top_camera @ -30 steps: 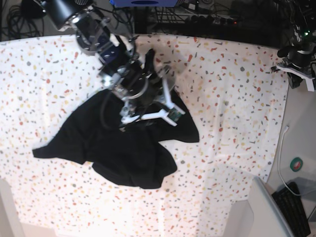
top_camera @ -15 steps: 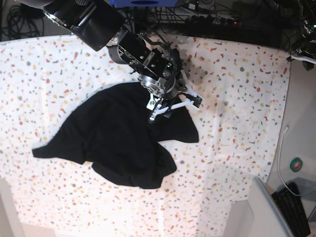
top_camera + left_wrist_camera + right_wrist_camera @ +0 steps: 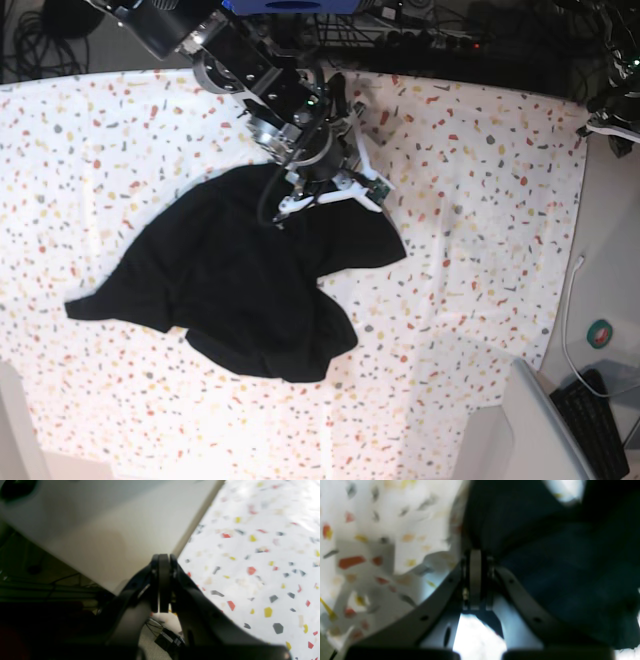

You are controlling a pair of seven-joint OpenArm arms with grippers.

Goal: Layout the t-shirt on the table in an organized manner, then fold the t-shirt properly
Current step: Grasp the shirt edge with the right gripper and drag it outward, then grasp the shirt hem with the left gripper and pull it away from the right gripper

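One black t-shirt (image 3: 235, 290) lies crumpled in a heap on the table (image 3: 480, 180), left of centre, one sleeve trailing toward the left edge. It looks soft and limp — it should drape and slide easily, so a hem, shoulder seam or sleeve tip is the sensible hold. The right gripper (image 3: 328, 192) reaches down from the far edge, its jaws pinched together on the cloth's far fold. The left gripper (image 3: 160, 585) is closed on nothing, parked off the right edge.

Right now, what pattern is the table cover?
White table cover speckled with small red, orange, yellow and grey flecks; clearest in the base view.
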